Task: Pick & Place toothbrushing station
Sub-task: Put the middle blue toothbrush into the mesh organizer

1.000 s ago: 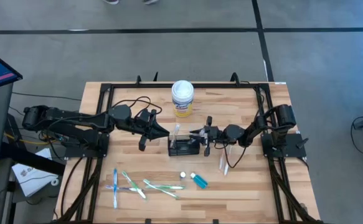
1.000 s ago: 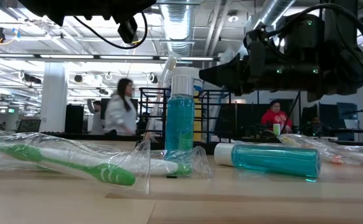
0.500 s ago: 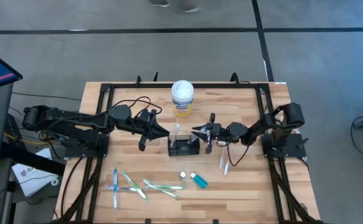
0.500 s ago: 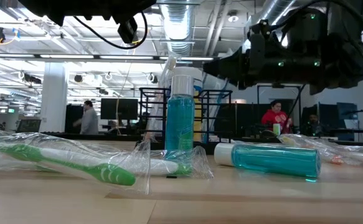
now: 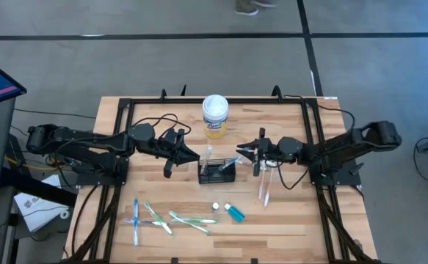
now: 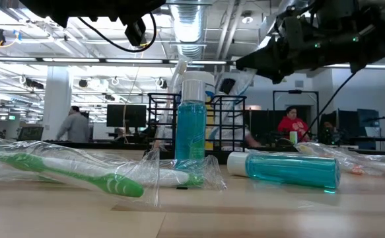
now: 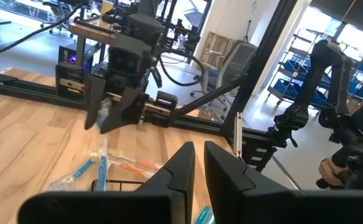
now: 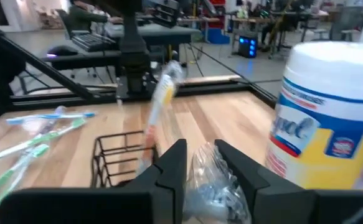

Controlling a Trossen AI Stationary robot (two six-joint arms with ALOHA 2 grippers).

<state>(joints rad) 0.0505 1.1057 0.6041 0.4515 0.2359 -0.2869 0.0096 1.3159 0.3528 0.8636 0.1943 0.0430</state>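
Four views: high, low, left wrist, right wrist.
High view, caddy: the toothbrushing station (image 5: 218,173), a black wire caddy, stands near the middle of the table (image 5: 287,227), nearer the far edge, with its long axis running from the left edge toward the right edge.
High view, contents: a wrapped toothbrush (image 5: 208,155) leans out of its left end toward the far edge.
High view, left gripper (image 5: 194,156): just left of the caddy, tips pointing at its left end; whether it grips anything cannot be told here.
High view, right gripper (image 5: 241,152): beside the caddy's right end, pointing left.
High view, other things: a white-lidded canister (image 5: 215,115) by the far edge; two wrapped toothbrushes (image 5: 263,188) under the right arm; a scatter of toothbrushes (image 5: 164,218) near the front left corner; two small blue bottles (image 5: 229,211) near the front edge.
Low view: the caddy (image 6: 193,122) shows as dark wire behind an upright blue bottle (image 6: 191,120); a second bottle (image 6: 286,170) lies on its side and a green toothbrush (image 6: 80,173) lies in its wrapper. People sit and walk in the room behind.
Left wrist view: the fingers (image 7: 180,167) stand nearly together with a thin gap and nothing between them; the caddy's rim (image 7: 128,184) lies just beyond.
Right wrist view: the fingers (image 8: 171,163) are part open, with crinkled clear wrapping (image 8: 211,176) between them; the caddy (image 8: 126,159) stands just ahead, the canister (image 8: 329,117) beside it.
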